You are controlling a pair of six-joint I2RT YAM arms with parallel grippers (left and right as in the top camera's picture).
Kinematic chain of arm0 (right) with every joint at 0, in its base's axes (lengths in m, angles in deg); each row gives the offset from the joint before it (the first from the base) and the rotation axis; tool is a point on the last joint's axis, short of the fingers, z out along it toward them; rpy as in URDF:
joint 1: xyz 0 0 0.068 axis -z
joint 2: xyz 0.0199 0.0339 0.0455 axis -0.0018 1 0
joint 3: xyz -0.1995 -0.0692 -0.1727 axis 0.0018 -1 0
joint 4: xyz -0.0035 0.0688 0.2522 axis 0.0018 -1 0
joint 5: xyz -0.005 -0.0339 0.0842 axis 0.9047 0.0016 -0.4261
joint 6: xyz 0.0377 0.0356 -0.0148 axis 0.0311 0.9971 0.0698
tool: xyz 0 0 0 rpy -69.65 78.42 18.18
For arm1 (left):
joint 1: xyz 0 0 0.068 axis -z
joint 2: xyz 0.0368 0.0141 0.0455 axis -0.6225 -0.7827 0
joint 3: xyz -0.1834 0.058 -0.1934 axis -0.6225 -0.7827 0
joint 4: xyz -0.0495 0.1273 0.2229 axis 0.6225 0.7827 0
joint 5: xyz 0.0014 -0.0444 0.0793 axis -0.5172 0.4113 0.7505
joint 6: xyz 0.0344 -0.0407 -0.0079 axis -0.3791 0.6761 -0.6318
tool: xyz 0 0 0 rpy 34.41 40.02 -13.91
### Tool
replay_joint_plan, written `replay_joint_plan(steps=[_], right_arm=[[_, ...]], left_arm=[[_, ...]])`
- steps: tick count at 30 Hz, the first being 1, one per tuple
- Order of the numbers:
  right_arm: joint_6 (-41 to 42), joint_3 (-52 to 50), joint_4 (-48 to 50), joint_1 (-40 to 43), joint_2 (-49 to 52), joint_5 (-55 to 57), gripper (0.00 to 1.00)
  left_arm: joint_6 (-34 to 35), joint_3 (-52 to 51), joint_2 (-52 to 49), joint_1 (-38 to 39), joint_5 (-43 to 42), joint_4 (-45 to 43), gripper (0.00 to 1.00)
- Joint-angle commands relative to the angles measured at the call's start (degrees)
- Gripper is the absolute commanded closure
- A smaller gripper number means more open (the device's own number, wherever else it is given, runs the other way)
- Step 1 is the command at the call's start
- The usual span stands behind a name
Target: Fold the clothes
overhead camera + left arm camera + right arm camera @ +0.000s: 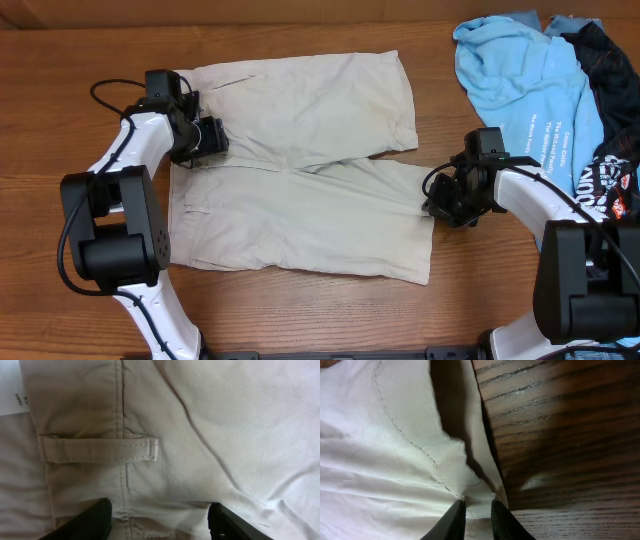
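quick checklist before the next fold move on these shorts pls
1. shorts spread on the table: ok
2. right end effector pinching the leg hem: not ok, jaws stand slightly apart
3. left end effector gripping the waistband: not ok, jaws stand apart over the belt loop
4. blue shirt apart from the shorts: ok
5. how many fabric layers the right end effector has between its jaws: cannot tell

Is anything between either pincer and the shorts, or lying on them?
Nothing visible on the shorts. Left pincer hangs over the waistband, right pincer at a leg hem; the blue T-shirt and black garment lie apart.
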Motion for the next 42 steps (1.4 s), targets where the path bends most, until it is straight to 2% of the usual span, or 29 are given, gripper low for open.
replay_joint_plan(steps=[1, 6, 9, 13, 17, 22, 30, 36, 42], right_arm=[[-1.31, -2.29, -1.09, 0.94, 2.49, 10.19, 0.78], [-1.9, 4.02, -5.95, 0.92, -3.74, 10.14, 0.77], [-6.05, 10.93, -6.73, 0.92, -8.63, 6.56, 0.77], [-8.98, 18.45, -3.93, 0.9, -9.73, -0.31, 0.77], [-10.67, 19.91, 4.22, 0.13, -8.61, -7.89, 0.77], [-12.13, 20.0, 11.93, -2.99, -2.43, -13.6, 0.77], [-13.62, 24.09, 19.3, -7.63, 13.31, -14.45, 0.76], [-13.03, 26.58, 21.14, -8.0, 22.38, -8.92, 0.77], [-9.99, 26.58, 20.09, -6.23, 26.23, 4.63, 0.78]], left_arm=[[1.31, -3.56, -4.74, -1.46, 0.94, 1.9, 0.34], [1.31, -3.52, -3.19, -1.14, -1.44, 1.66, 0.34], [1.31, -3.52, -2.29, -1.11, -2.25, 1.75, 0.34], [1.31, -3.52, -2.25, -0.57, -4.0, 2.16, 0.35], [1.33, -3.52, -2.25, 0.87, -4.0, 1.73, 0.35], [1.33, -3.52, -2.25, 2.05, -3.78, 1.66, 0.34], [1.36, -3.52, -2.25, 2.21, -3.63, 1.31, 0.34], [1.36, -3.54, -2.25, 2.4, -3.61, 0.92, 0.31], [1.33, -3.56, -2.25, 2.43, -1.75, 4.24, 0.32]])
